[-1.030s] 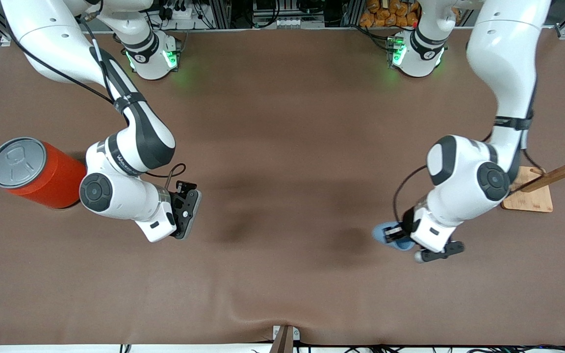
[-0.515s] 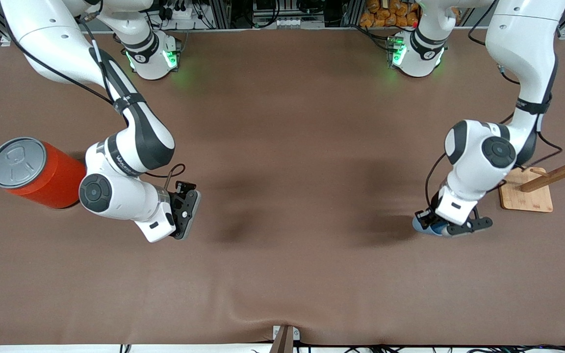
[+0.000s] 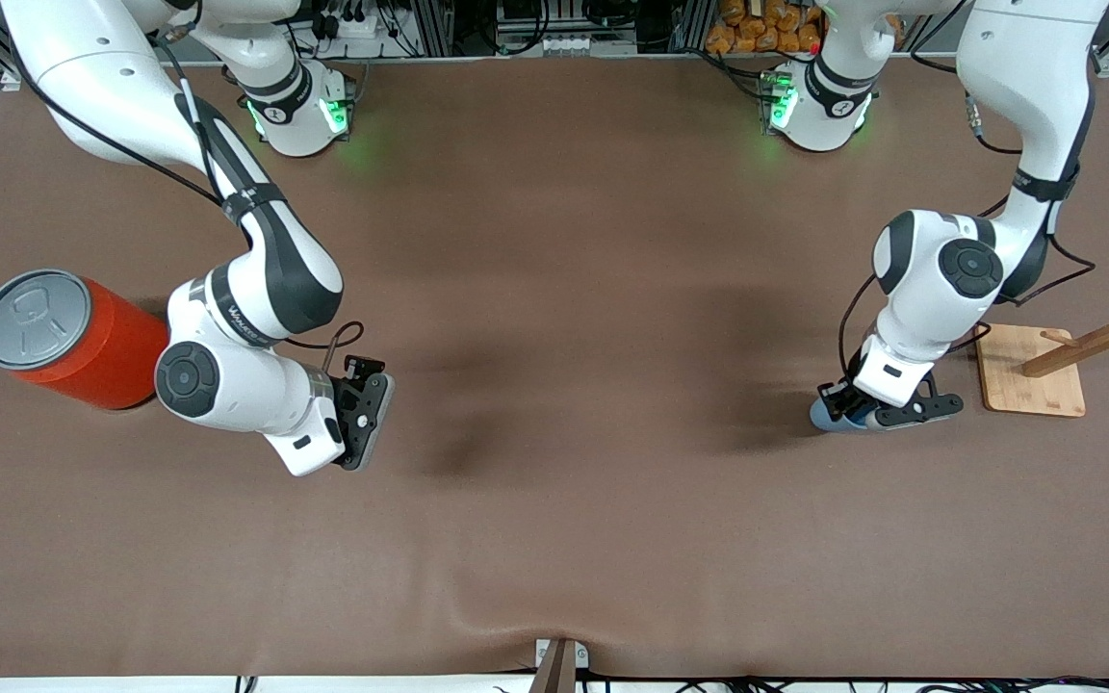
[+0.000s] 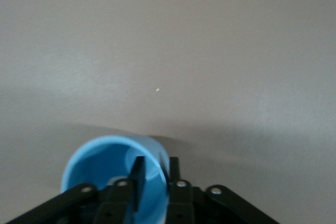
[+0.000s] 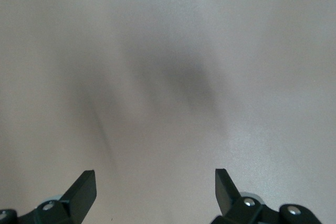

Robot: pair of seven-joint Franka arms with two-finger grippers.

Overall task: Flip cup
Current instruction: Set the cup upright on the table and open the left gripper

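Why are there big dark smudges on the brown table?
Front view: the smudges are soft shadows on the table, darkest by the right gripper. Right wrist view: one blurry shadow. Left wrist view: the cup casts a faint one.

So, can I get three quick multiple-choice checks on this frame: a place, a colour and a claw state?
1. Where is the small light-blue tapered cup?
A. beside the large orange cylinder
B. under the left claw, near the wooden stand
C. at the table's middle

2. What colour is the lid of the large orange cylinder?
A. grey
B. blue
C. white

3. How is the right claw?
A. shut on the cup
B. shut on the cylinder
C. open, holding nothing

Key: B, as the front view shows blue under that claw beside the stand's base. A, as the flat top is grey. C, as its wrist view shows spread fingers over bare table.
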